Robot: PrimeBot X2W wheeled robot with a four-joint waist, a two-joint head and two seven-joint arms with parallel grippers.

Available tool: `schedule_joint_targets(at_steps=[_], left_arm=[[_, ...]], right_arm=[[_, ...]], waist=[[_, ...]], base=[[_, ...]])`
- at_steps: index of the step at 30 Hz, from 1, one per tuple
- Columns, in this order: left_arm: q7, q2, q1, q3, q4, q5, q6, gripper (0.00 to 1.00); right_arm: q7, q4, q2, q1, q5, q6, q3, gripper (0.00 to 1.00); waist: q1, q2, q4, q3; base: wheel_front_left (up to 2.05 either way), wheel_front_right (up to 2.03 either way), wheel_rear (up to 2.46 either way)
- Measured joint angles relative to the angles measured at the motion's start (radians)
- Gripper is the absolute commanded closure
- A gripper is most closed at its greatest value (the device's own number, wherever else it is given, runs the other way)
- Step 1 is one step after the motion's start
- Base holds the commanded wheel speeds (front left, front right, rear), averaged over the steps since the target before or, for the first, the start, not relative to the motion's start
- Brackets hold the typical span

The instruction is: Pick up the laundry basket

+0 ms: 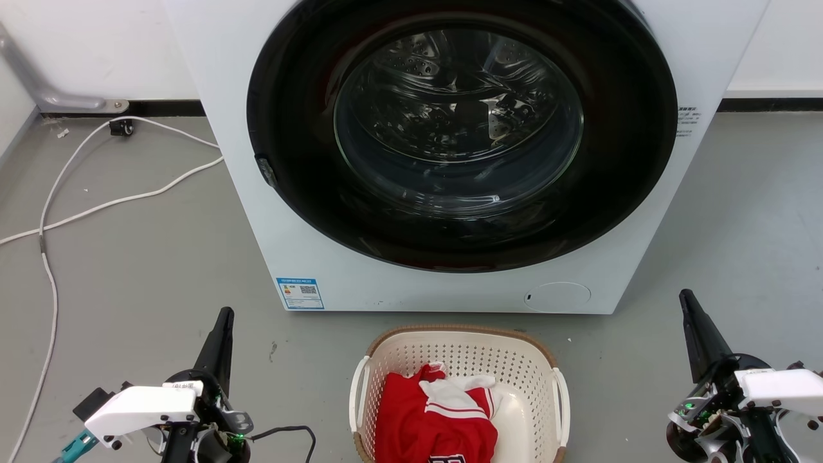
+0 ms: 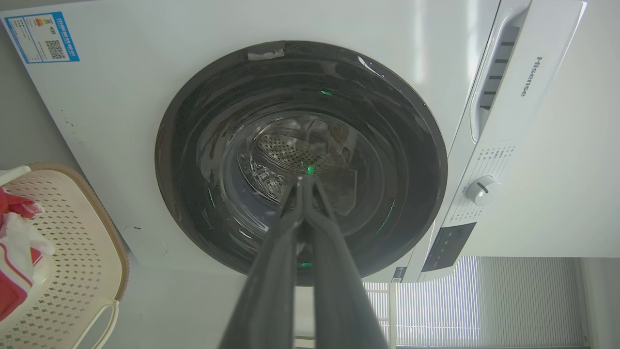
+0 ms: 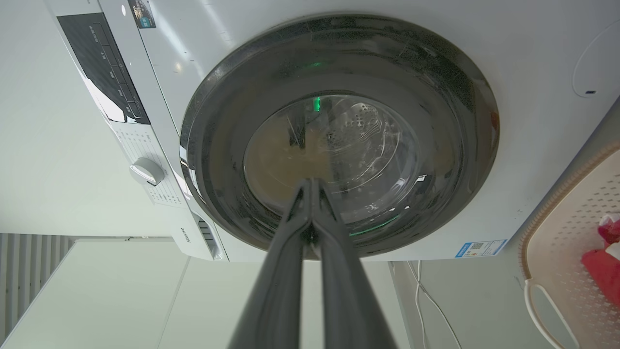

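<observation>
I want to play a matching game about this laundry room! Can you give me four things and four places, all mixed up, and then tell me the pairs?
Things:
1. cream-white perforated plastic laundry basket
2. red and white cloth garment
3. long white cable
4. small blue-edged paper label

Places:
A. stuck low on the big white washer's front
B. on the grey floor in front of the washer
C. inside the basket
D. trailing over the floor left of the washer

Pairs: 1-B, 2-C, 3-D, 4-A
</observation>
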Motion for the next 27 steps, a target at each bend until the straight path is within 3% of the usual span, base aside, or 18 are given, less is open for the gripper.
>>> schedule_joint_targets(at_steps=[27], left_arm=[[0.006, -0.002, 0.0, 0.003, 0.0, 0.001, 0.0, 1.0]], right_arm=[[0.002, 0.0, 0.002, 0.0, -0.003, 0.0, -0.003, 1.0]], waist=[[0.0, 0.0, 0.0, 0.0]], base=[[0.0, 0.0, 0.0]])
